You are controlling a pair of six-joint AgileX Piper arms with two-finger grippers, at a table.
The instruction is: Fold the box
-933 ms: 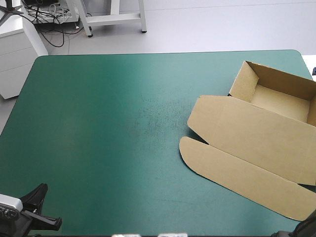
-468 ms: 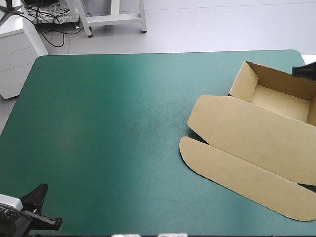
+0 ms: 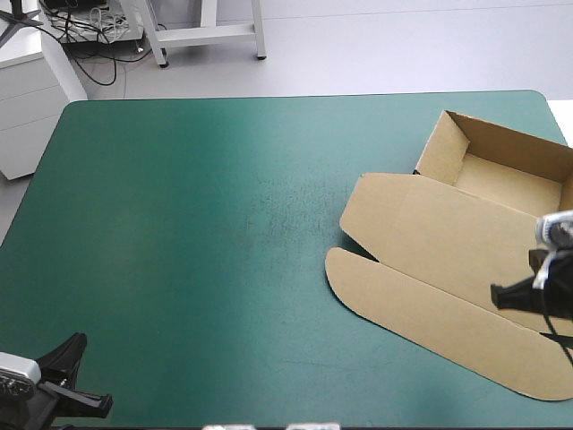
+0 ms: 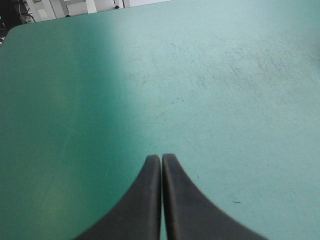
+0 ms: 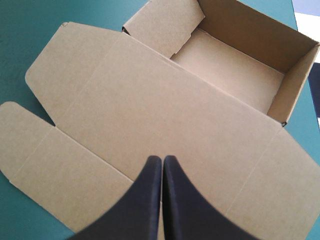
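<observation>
Both claws are closed and empty: the left claw [image 4: 161, 159] over the desk [image 3: 179, 224] at its near left corner, the right claw [image 5: 162, 159] above the flat lid [image 5: 150, 110] of the box [image 3: 466, 260], an open tray at the right edge.

The counter [image 3: 179, 224] has a teal-green cover with rounded far corners, unevenly lit, with a darker band left of its middle. Beyond its far edge lies a pale grey floor [image 3: 385, 45]. On it stand white table legs [image 3: 208, 33], a white drawer cabinet [image 3: 27, 107] and tangled black cables [image 3: 100, 55].
</observation>
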